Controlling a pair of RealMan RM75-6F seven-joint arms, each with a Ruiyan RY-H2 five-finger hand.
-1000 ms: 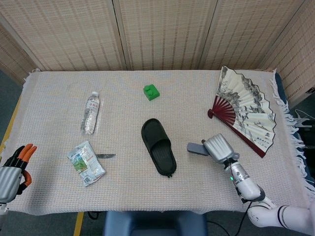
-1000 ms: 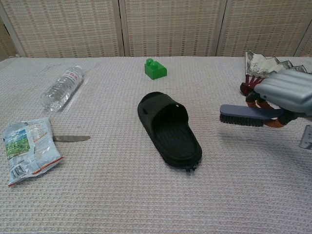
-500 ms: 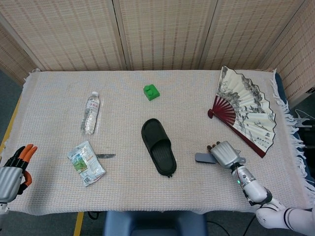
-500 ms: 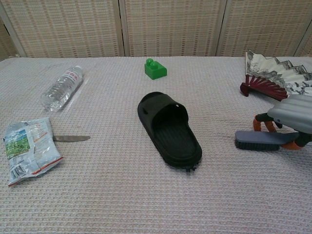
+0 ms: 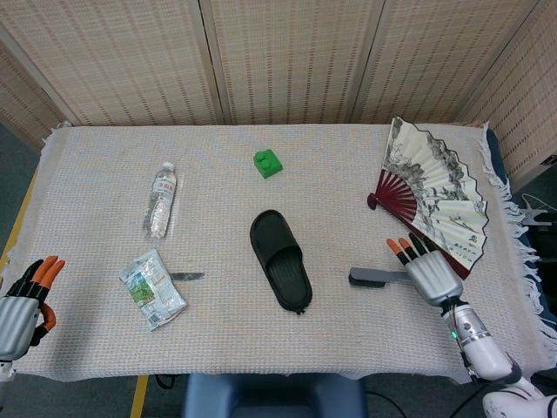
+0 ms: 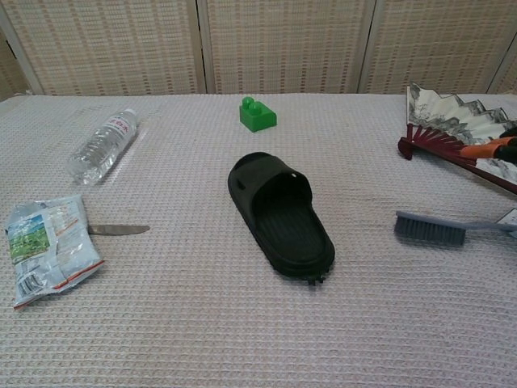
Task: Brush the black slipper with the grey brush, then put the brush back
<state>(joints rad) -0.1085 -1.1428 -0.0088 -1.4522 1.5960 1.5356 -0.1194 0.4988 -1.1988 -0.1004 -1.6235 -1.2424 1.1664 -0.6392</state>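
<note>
The black slipper point(image 5: 280, 259) point(image 6: 280, 212) lies mid-table, its toe end toward the back. To its right the grey brush point(image 5: 372, 278) point(image 6: 440, 228) rests flat on the cloth, bristles down, handle pointing right. My right hand point(image 5: 427, 270) sits just right of the brush handle with its fingers spread and nothing in them; only orange fingertips point(image 6: 493, 149) show at the chest view's right edge. My left hand point(image 5: 21, 300) stays off the table's front left corner, fingers apart and empty.
A painted folding fan point(image 5: 435, 192) lies open at the right, close behind my right hand. A green block point(image 5: 268, 163) sits at the back. A water bottle point(image 5: 160, 198), a snack packet point(image 5: 152, 288) and a small knife point(image 5: 186, 276) occupy the left side.
My right hand lowered the brush to the cloth right of the slipper, let go of it, and drew back to the right with fingers spread. The left hand has not moved.
</note>
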